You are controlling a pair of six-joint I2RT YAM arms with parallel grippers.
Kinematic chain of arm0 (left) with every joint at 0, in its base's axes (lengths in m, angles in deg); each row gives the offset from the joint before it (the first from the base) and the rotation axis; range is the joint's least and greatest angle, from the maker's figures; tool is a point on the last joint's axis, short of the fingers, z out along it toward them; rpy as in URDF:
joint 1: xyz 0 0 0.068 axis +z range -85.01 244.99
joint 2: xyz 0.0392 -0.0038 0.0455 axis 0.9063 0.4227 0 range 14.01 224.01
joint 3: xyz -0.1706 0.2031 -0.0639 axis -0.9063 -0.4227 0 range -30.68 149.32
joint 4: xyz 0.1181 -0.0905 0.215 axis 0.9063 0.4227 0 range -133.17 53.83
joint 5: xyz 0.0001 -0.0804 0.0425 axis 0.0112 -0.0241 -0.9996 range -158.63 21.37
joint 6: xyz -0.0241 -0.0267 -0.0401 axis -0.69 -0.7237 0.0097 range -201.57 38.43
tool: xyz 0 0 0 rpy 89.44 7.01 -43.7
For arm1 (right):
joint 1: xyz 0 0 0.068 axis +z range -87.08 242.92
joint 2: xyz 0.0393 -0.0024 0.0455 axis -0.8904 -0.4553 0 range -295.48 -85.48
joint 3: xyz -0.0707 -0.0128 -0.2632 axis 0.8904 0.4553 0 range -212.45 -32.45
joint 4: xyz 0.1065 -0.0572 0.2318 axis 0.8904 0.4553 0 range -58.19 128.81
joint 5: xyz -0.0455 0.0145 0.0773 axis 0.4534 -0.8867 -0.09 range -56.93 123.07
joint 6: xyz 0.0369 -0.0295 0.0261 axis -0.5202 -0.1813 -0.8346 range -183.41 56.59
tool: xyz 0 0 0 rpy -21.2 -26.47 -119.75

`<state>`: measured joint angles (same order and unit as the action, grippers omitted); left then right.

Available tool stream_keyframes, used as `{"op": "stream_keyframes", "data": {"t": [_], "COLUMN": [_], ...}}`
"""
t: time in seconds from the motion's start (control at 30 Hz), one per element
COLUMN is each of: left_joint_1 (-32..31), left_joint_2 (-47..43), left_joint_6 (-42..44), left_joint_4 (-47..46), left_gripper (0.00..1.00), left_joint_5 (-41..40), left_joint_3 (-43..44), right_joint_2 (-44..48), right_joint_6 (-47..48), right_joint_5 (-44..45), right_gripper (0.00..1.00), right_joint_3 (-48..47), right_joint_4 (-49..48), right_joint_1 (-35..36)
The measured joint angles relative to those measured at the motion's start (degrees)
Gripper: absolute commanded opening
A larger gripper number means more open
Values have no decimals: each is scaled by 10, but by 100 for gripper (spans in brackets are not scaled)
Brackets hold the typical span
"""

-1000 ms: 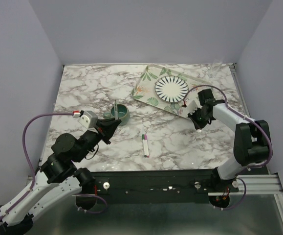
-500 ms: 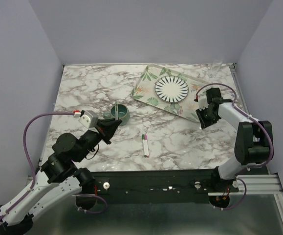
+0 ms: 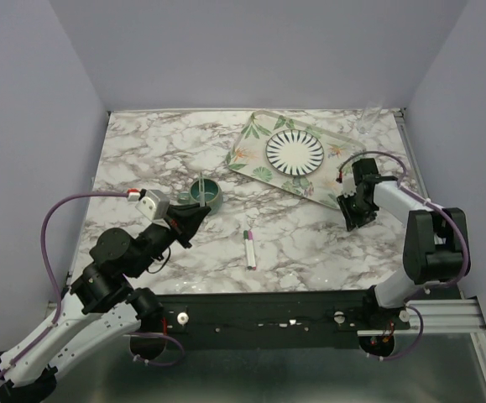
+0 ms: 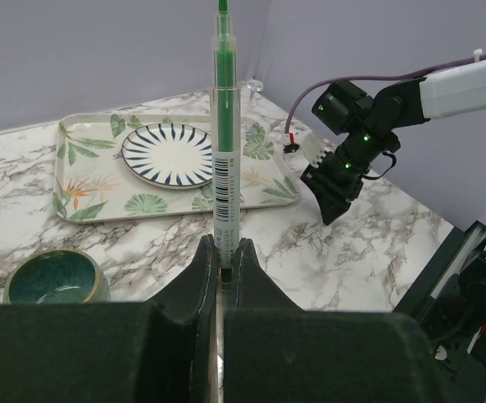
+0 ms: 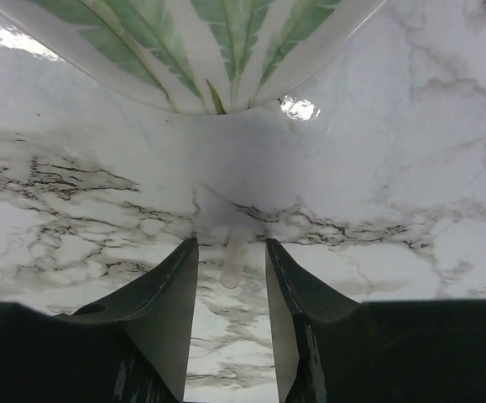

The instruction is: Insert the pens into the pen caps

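Marble (image 5: 410, 168) is slick under the small pen cap (image 5: 235, 262), and that is your main risk. The right gripper (image 5: 231, 242) has its jaws spread to either side of the cap without touching it. If you close off-centre, one finger may nudge the cap so that it rolls or skids out, perhaps under the rim of the tray (image 5: 226, 50) just beyond. Close too high and it may squirt free.

The left gripper (image 4: 224, 250) pinches the green pen (image 4: 224, 126) low on its barrel, so the long free end could swing or slip when cap meets tip. A small misalignment there would likely miss the mouth.

The cap lies on the marble between the right fingers, a short pale tube whose colour is hard to tell in the shadow. The held pen stands upright, clear-bodied with a green core, a barcode label and a green tip on top. A second pen (image 3: 249, 249) lies on the marble between the arms, pink-purple near its far end.
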<state>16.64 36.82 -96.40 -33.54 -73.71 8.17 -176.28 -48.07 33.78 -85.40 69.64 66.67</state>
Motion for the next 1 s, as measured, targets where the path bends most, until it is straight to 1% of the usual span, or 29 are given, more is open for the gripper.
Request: {"op": "stream_keyframes", "data": {"t": [0.13, 0.2, 0.23, 0.27, 0.33, 0.43, 0.47, 0.5, 0.7, 0.83, 0.93, 1.0], "left_joint_1": [0, 0, 0, 0, 0, 0, 0, 0, 0, 0, 0, 0], "left_joint_2": [0, 0, 0, 0, 0, 0, -1, -1, 4, 43, 82, 118], "left_joint_6": [0, 0, 0, 0, 0, 0, 0, 0, 0, -1, -2, -3], "left_joint_4": [-2, -2, -2, -2, -2, -3, -2, -3, -3, -3, 1, 5], "left_gripper": [0, 0, 0, 0, 0, 0, 0, 0, 0, 0, 0, 0], "left_joint_5": [0, 0, 0, 0, 0, 0, 0, 0, 0, 14, 36, 61], "left_joint_3": [0, 0, 0, 0, 0, -1, -1, -1, -1, 0, 5, 12], "right_joint_2": [-14, -14, -14, -16, -20, -23, -23, -23, -16, 26, 65, 92], "right_joint_6": [-3, -3, -3, -3, -3, -3, -2, -2, 0, -28, -73, -133], "right_joint_5": [3, 2, 1, 0, -3, -6, -6, -6, -23, -42, -55, -70], "right_gripper": [43, 38, 35, 26, 17, 10, 4, 2, 1, 1, 1, 1], "right_joint_3": [2, 2, 2, 2, -1, -3, -3, -3, -5, -27, -86, -155], "right_joint_4": [4, 5, 5, 6, 8, 11, 12, 12, 14, 37, 54, 49], "right_joint_1": [-3, -5, -5, -5, -5, -5, -5, -5, -5, 5, 30, 69]}}
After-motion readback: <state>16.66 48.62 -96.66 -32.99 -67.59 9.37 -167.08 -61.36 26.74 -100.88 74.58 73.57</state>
